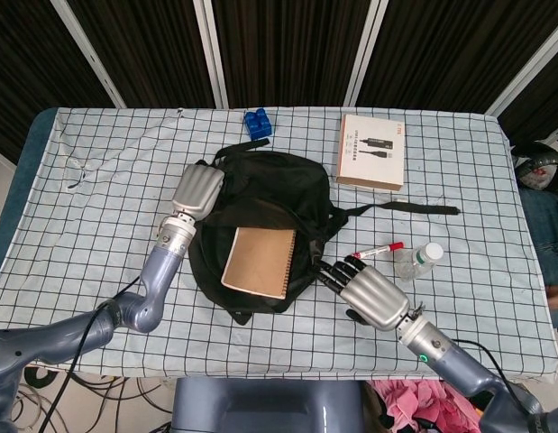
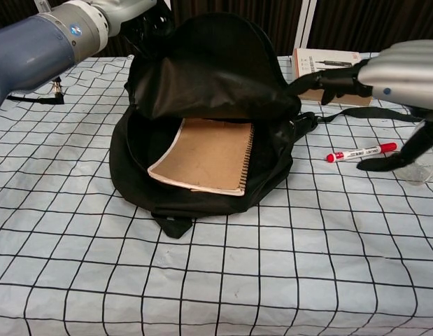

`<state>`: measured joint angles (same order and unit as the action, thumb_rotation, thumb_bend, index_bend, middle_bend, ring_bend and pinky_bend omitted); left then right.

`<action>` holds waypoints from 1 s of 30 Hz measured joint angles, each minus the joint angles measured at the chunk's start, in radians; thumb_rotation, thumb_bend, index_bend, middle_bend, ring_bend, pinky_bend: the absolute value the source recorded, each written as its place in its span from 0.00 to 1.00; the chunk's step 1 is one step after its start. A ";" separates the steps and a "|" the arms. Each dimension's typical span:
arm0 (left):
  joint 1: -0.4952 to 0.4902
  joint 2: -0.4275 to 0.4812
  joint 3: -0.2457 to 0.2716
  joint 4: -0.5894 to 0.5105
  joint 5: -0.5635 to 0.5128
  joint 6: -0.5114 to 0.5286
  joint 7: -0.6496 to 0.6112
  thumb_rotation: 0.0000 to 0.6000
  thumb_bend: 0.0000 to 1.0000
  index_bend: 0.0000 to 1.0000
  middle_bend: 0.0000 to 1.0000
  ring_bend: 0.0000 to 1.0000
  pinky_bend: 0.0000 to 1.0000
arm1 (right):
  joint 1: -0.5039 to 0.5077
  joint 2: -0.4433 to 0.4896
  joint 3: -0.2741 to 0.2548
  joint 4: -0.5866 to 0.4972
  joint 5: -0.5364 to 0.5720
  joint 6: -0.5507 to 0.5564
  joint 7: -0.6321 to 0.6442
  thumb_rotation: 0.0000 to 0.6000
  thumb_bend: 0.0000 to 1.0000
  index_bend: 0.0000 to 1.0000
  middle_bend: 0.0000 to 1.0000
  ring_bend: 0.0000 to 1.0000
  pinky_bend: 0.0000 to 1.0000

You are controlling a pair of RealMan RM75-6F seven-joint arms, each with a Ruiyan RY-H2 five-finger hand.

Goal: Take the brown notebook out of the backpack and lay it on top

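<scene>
The black backpack (image 1: 269, 194) (image 2: 202, 77) lies in the middle of the table with its front flap pulled up and back. My left hand (image 1: 197, 189) (image 2: 136, 10) grips the flap's edge at the bag's left side and holds it open. Inside lies the brown spiral notebook (image 1: 259, 262) (image 2: 209, 155), almost fully exposed, flat on the bag's lower panel. My right hand (image 1: 364, 290) (image 2: 387, 70) is open, fingers stretched toward the bag's right edge, close to the notebook but not touching it.
A red marker (image 1: 375, 251) (image 2: 361, 152) and a clear plastic bottle (image 1: 417, 260) lie right of the bag, behind my right hand. A brown box (image 1: 371, 151) (image 2: 331, 66) sits at the back right, a blue brick (image 1: 257, 122) behind the bag. A bag strap (image 1: 409, 208) trails right.
</scene>
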<state>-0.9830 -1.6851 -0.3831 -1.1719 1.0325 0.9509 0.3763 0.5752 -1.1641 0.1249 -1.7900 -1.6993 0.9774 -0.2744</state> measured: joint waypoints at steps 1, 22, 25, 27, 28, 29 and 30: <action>-0.001 -0.001 -0.001 -0.002 -0.005 -0.005 -0.004 1.00 0.39 0.66 0.71 0.52 0.41 | 0.010 -0.010 0.009 0.009 0.007 -0.004 -0.004 1.00 0.20 0.00 0.09 0.21 0.23; -0.062 -0.102 -0.035 0.110 -0.098 0.019 0.020 1.00 0.39 0.66 0.71 0.52 0.41 | 0.177 -0.224 0.023 0.198 0.008 -0.069 0.000 1.00 0.20 0.00 0.09 0.21 0.23; -0.067 -0.116 -0.042 0.136 -0.107 0.032 0.024 1.00 0.39 0.66 0.71 0.52 0.41 | 0.184 -0.246 0.010 0.210 0.003 -0.065 -0.009 1.00 0.20 0.00 0.09 0.22 0.24; -0.069 -0.124 -0.047 0.150 -0.110 0.041 0.022 1.00 0.39 0.66 0.71 0.52 0.41 | 0.189 -0.256 0.004 0.214 0.006 -0.066 -0.013 1.00 0.20 0.00 0.09 0.22 0.24; -0.070 -0.126 -0.048 0.153 -0.110 0.045 0.018 1.00 0.39 0.66 0.71 0.52 0.41 | 0.191 -0.259 0.003 0.216 0.010 -0.068 -0.014 1.00 0.20 0.00 0.09 0.22 0.24; -0.070 -0.128 -0.049 0.155 -0.108 0.047 0.012 1.00 0.39 0.66 0.71 0.52 0.41 | 0.194 -0.264 0.003 0.218 0.014 -0.071 -0.015 1.00 0.20 0.00 0.09 0.22 0.24; -0.069 -0.130 -0.050 0.155 -0.107 0.047 0.006 1.00 0.39 0.66 0.71 0.52 0.41 | 0.198 -0.271 0.003 0.222 0.021 -0.076 -0.014 1.00 0.20 0.00 0.09 0.22 0.24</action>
<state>-1.0525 -1.8147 -0.4330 -1.0166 0.9259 0.9982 0.3824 0.7737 -1.4354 0.1278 -1.5675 -1.6779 0.9016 -0.2883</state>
